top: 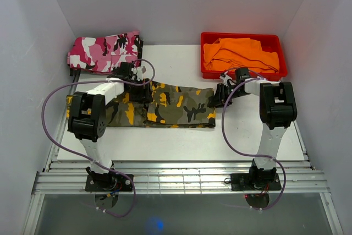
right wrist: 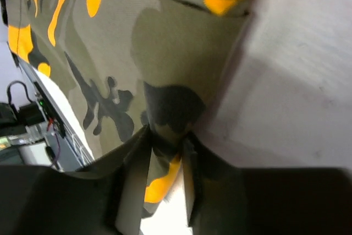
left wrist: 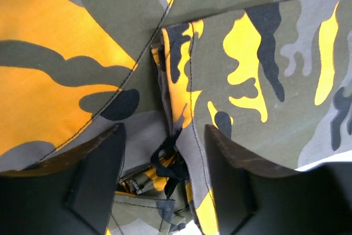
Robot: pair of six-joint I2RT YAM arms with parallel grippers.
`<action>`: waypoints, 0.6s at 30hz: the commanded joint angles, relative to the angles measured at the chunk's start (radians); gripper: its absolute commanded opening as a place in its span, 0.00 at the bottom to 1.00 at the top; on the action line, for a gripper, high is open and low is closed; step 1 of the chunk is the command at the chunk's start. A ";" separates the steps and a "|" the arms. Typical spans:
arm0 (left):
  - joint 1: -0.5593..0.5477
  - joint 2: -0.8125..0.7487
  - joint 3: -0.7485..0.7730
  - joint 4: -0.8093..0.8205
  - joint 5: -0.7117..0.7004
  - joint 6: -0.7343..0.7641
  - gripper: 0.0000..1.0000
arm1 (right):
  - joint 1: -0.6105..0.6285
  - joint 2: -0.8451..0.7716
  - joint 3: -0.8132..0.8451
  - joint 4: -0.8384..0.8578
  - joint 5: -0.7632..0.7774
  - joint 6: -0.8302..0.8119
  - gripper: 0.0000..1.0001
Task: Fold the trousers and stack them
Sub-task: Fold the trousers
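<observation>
You have the trousers [top: 176, 108] lying flat across the middle of the white table [top: 247, 130], stretched lengthwise from left to right, with 1 layer folded over another along the middle. Your left gripper [left wrist: 164, 130] sits low over the left half of them, near the far edge; its 2 fingers [left wrist: 93, 185] are spread well apart, and a seamed fold of camouflage cloth lies in the gap without being clamped. Your right gripper [right wrist: 168, 136] is at the right end of the trousers, where the cloth meets the bare table, and its fingers [right wrist: 132, 191] are drawn close together, pinching a small ridge of the fabric's edge between them. At the far left corner, just beyond your left arm, lies a pair of pink camouflage trousers [top: 102, 52], folded. At the far right stands a red bin [top: 206, 39] holding an orange garment [top: 239, 53], just behind your right gripper and apart from the trousers.
</observation>
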 commanded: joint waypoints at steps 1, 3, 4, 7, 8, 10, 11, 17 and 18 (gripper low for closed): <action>0.005 -0.049 0.059 -0.041 -0.014 0.021 0.74 | 0.046 0.091 0.040 -0.072 0.176 -0.014 0.19; 0.006 -0.081 0.077 -0.059 0.003 0.055 0.80 | 0.046 0.091 0.046 -0.081 0.172 -0.017 0.08; 0.008 -0.101 0.077 -0.061 0.015 0.072 0.82 | 0.040 0.073 0.040 -0.085 0.169 -0.027 0.08; 0.008 -0.207 0.039 -0.027 0.105 0.141 0.98 | 0.005 -0.002 -0.018 -0.108 0.184 -0.076 0.08; 0.008 -0.236 0.024 -0.015 0.120 0.152 0.98 | -0.009 -0.019 -0.035 -0.122 0.193 -0.117 0.08; 0.008 -0.301 -0.004 0.001 0.140 0.164 0.98 | -0.053 -0.053 -0.069 -0.179 0.224 -0.212 0.08; 0.008 -0.315 -0.019 -0.002 0.150 0.164 0.98 | -0.073 -0.077 -0.075 -0.200 0.257 -0.247 0.08; 0.062 -0.402 -0.059 -0.035 0.167 0.132 0.98 | -0.270 -0.108 -0.046 -0.383 0.319 -0.511 0.08; 0.084 -0.404 -0.062 -0.051 0.187 0.124 0.98 | -0.290 -0.103 -0.035 -0.403 0.324 -0.539 0.08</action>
